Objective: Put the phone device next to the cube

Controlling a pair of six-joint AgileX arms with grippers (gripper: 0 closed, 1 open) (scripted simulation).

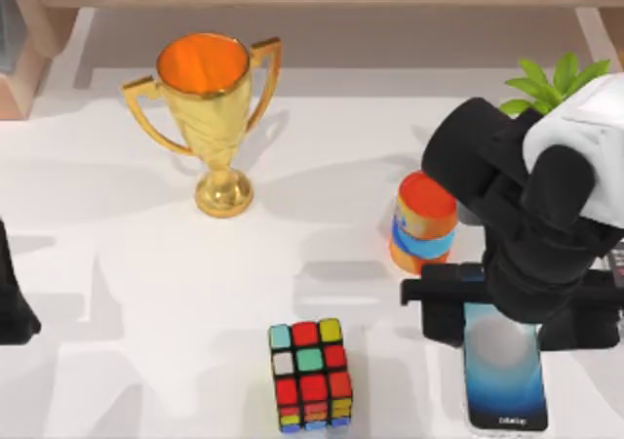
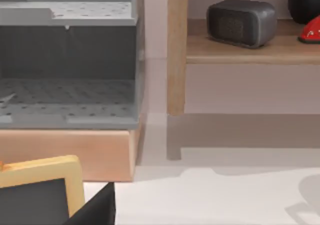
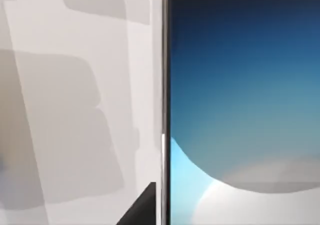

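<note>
The phone device (image 1: 507,385) lies flat near the front right of the table, its face shading from greyish white to blue. My right gripper (image 1: 502,322) hangs over its far end, one finger on each long side. In the right wrist view the phone (image 3: 240,85) is very close, and a dark fingertip (image 3: 142,207) stands just off its edge with a thin strip of table between them. The cube (image 1: 311,375), black-framed with coloured stickers, sits at the front centre, left of the phone and apart from it. My left arm (image 1: 12,307) stays parked at the table's left edge.
An orange-and-blue striped cylinder (image 1: 424,221) stands just behind the phone, close to the right arm. A gold trophy (image 1: 210,117) stands at the back left of centre. A green plant (image 1: 556,83) is at the back right. A wooden shelf (image 2: 250,50) runs behind the table.
</note>
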